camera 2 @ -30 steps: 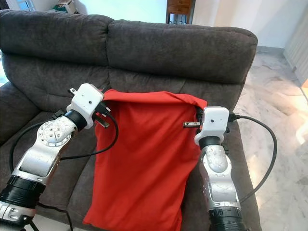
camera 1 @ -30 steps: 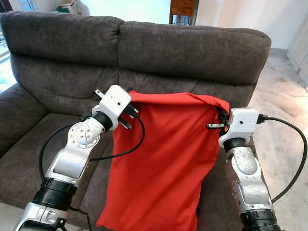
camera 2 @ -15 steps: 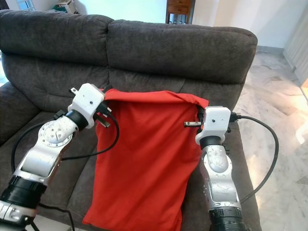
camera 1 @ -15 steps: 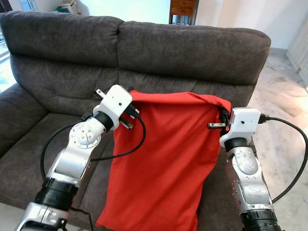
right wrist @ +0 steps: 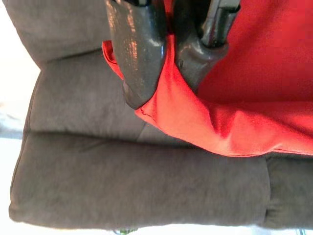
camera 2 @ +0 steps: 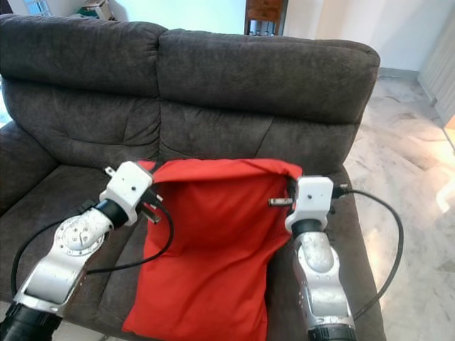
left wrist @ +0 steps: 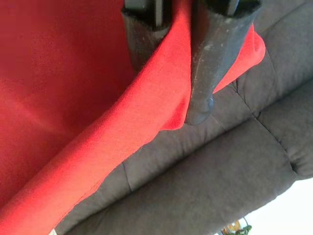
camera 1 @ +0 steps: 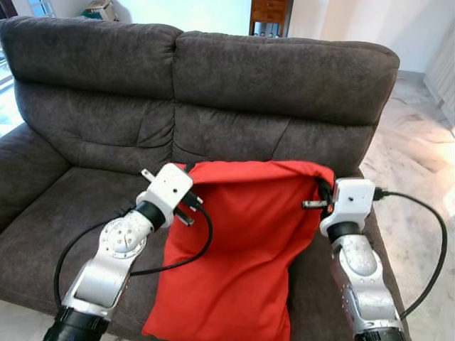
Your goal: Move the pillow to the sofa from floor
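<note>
Holding the red pillow [camera 1: 242, 249] by its two top corners, both arms have it spread over the right-hand seat of the grey sofa [camera 1: 284, 78]. The left tool [left wrist: 171, 63] is pinched shut on the fabric at one corner, the right tool [right wrist: 164, 63] is clamped on the other. The top edge is held up in front of the backrest, and the body of the pillow lies down across the seat cushion with its bottom end resting near the front edge.

So it looks basically there, just not let go yet.

What could go wrong, as I see it: that bottom end rests near the seat front. If both tools open now, my guess is the weight of the raised part could drag the whole thing forward and off the cushion onto the floor. Also the grip is only on thin folds of the cover, so a tug on one side could pull a corner loose and leave it lopsided. Pushing it further back before opening seems safer.

Views: the head cameras give the whole layout, arms, pillow, the marble floor [camera 1: 419, 142] on the right. They hide the fingers behind the white wrist housings though. The wrist cameras fill that in: you can see cloth squeezed between the black fingers [left wrist: 215, 63] on each side, with the sofa cushions behind.
</note>
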Controlling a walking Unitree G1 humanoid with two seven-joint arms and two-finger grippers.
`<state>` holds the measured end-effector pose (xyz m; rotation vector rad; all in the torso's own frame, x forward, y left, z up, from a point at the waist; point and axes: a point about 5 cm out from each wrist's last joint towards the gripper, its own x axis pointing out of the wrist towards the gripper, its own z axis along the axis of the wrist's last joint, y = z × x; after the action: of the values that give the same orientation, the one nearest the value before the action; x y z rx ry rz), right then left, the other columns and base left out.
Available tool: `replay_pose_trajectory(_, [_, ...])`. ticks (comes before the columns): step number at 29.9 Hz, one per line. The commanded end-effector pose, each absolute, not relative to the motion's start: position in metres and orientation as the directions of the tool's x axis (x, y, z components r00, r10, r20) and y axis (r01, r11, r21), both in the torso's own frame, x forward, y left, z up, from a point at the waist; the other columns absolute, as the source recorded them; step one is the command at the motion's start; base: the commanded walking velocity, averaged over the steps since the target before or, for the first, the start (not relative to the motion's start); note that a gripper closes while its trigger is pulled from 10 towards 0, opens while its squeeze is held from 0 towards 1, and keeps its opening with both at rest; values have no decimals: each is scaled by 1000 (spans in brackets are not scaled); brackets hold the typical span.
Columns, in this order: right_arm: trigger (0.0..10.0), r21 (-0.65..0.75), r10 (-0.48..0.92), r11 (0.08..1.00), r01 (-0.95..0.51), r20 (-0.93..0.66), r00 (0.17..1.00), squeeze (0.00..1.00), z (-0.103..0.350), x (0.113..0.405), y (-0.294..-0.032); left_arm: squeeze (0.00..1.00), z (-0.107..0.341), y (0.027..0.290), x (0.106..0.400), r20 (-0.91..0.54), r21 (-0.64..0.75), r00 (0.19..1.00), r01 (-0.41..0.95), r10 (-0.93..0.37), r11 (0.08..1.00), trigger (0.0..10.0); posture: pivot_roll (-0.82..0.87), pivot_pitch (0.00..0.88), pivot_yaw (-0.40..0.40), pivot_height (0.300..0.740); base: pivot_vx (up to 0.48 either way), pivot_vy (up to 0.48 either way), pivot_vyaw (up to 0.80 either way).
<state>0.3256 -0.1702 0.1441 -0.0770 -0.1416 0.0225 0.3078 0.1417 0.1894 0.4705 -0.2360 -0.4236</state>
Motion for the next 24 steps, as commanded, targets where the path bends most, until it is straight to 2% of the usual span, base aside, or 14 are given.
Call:
replay_pose_trajectory(1, [10000,-63,-68,995,76,119,991,0,139,320,-192,0,192,156,306,124,496,914,279,-386,822,10000,54,110,-3,740,0,0,0])
replay_pose_trajectory(5, [10000,-61,-68,995,76,118,991,0,139,320,-192,0,190,156,306,115,488,916,284,-384,825,10000,53,110,-3,740,0,0,0])
replay_pose_trajectory(6, [10000,-55,-65,996,72,119,991,459,139,320,-192,988,190,156,306,113,487,918,283,-381,826,10000,52,110,-4,740,0,0,0])
replay_pose_trajectory(7, [10000,-55,-65,996,72,119,991,459,139,320,-192,988,190,156,306,113,487,918,283,-381,826,10000,52,110,-4,740,0,0,0])
replay_pose_trajectory(8, [10000,-52,-64,996,71,118,991,984,139,320,-191,1000,190,157,306,113,485,920,279,-376,829,10000,52,110,-4,740,0,0,0])
replay_pose_trajectory(16, [10000,-53,-67,996,73,121,990,1000,140,320,-190,1000,189,158,303,105,489,922,279,-373,826,10000,55,107,-4,740,0,0,0])
replay_pose_trajectory(20, [10000,-65,-122,990,128,99,988,1000,134,320,-199,1000,185,163,301,92,489,934,260,-346,833,10000,57,101,-4,740,0,0,0])
replay_pose_trajectory(21, [10000,-59,-139,988,145,93,986,890,131,320,-203,1000,181,166,301,82,485,940,253,-331,837,10000,60,99,-5,740,0,0,0])
replay_pose_trajectory(22, [10000,-56,-143,987,148,92,985,890,130,320,-204,1000,179,167,301,76,483,943,249,-324,840,10000,61,96,-4,740,0,0,0])
replay_pose_trajectory(23, [10000,-49,-179,982,182,68,982,0,124,318,-212,102,167,175,300,39,480,953,246,-300,842,10000,61,93,-5,740,0,0,0])
replay_pose_trajectory(24, [10000,-39,-233,971,234,25,972,0,113,314,-224,0,149,186,296,-19,481,964,241,-265,843,10000,62,91,-4,740,0,0,0])
